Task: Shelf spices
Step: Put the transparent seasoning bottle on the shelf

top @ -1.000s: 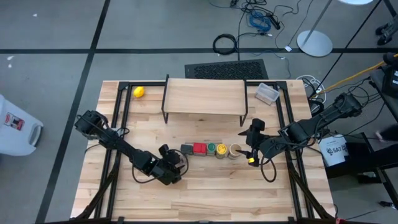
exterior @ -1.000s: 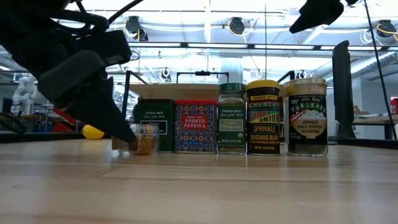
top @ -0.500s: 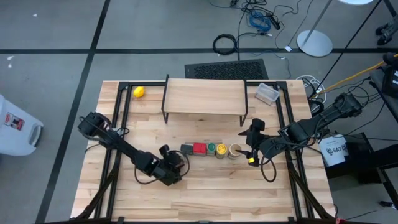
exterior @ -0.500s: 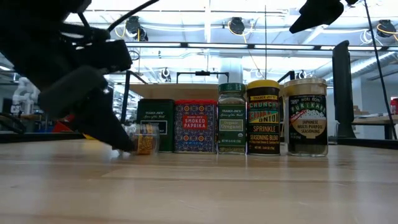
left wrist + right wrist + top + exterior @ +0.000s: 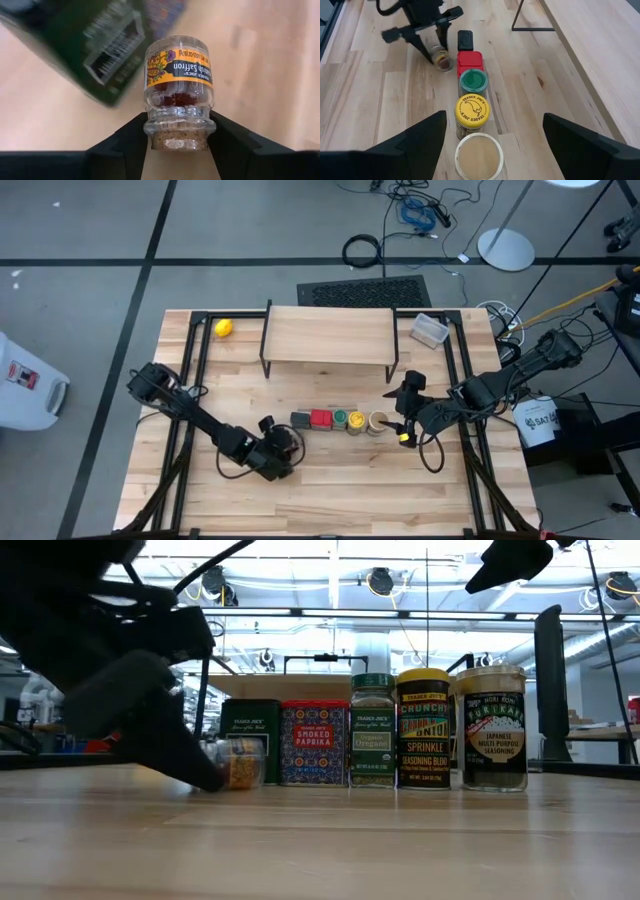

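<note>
Five spices stand in a row on the table in front of the shelf (image 5: pixel 328 335): dark box (image 5: pixel 299 420), red tin (image 5: pixel 321 419), green-lidded jar (image 5: pixel 340 419), yellow-lidded jar (image 5: pixel 357 421) and tan-topped jar (image 5: pixel 378 421). My left gripper (image 5: pixel 278 448) is shut on the tiny saffron jar (image 5: pixel 179 85), which sits just near-left of the dark box (image 5: pixel 250 740). My right gripper (image 5: pixel 403 430) hangs open to the right of the row's tan-jar end (image 5: pixel 476 155) and touches nothing. My left gripper pinches the tiny jar by its neck (image 5: pixel 156 124), just beside the cork stopper (image 5: pixel 179 141), with one finger (image 5: pixel 125 142) on each side. The fingers slant down from the table's near-left. The jar (image 5: pixel 240 762) is tilted, base pointing away from the fingers, at table level.
A yellow ball (image 5: pixel 223 328) lies at the far left and a clear tub (image 5: pixel 429 330) at the far right, on either side of the shelf. Black frame rails run along both table sides. Bare wood lies near the row.
My left gripper has carried the tiny jar a little toward the table's right. In the low view the jar now overlaps the dark box's front. The right arm has kept still.
</note>
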Available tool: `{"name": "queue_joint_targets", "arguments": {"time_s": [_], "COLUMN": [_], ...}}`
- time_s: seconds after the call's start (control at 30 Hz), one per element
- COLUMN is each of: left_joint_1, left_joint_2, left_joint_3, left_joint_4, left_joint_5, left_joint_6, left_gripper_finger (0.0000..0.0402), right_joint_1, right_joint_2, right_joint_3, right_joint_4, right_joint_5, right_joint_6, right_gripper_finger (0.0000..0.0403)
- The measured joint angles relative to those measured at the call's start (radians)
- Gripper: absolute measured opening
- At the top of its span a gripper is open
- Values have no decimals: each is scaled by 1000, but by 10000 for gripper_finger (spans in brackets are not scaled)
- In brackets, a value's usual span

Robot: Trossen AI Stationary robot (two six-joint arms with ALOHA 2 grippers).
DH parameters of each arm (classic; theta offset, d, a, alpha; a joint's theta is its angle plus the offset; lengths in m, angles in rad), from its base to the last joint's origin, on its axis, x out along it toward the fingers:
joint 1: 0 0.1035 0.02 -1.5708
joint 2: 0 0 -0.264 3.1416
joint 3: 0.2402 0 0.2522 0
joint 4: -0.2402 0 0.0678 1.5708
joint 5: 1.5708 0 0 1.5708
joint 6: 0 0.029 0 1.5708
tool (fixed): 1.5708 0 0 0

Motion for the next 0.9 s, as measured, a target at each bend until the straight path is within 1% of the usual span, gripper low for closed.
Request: {"name": "queue_joint_targets", "arguments": {"time_s": [0.13, 0.3, 0.4, 0.53, 0.63, 0.73, 0.77, 0.83, 0.9], "left_joint_1": [-20, -30, -28, -22, -6, 17, 24, 39, 53], "left_joint_2": [-51, -174, -265, -392, -480, -531, -539, -542, -541], "left_joint_3": [-2, 0, 2, 3, 43, 137, 175, 256, 335], "left_joint_4": [-7, -18, -61, -166, -324, -514, -574, -682, -761], "left_joint_5": [77, 153, 202, 239, 259, 261, 260, 261, 261], "left_joint_6": [10, 83, 135, 208, 267, 353, 390, 484, 581], "left_gripper_finger": [188, 188, 188, 188, 187, 187, 187, 187, 187], "right_joint_1": [0, 0, 0, -4, -25, -55, -66, -90, -119], "right_joint_2": [0, 0, 0, 1, 14, 47, 63, 101, 144], "right_joint_3": [0, 0, 0, 0, 0, 0, 0, 0, 0], "right_joint_4": [0, 1, 20, 81, 155, 253, 287, 362, 448], "right_joint_5": [0, 0, 0, 0, -2, -13, -31, -109, -213], "right_joint_6": [0, 0, 0, 20, 49, 45, 27, -22, -72], "right_gripper_finger": [318, 318, 318, 318, 318, 318, 318, 318, 318]}}
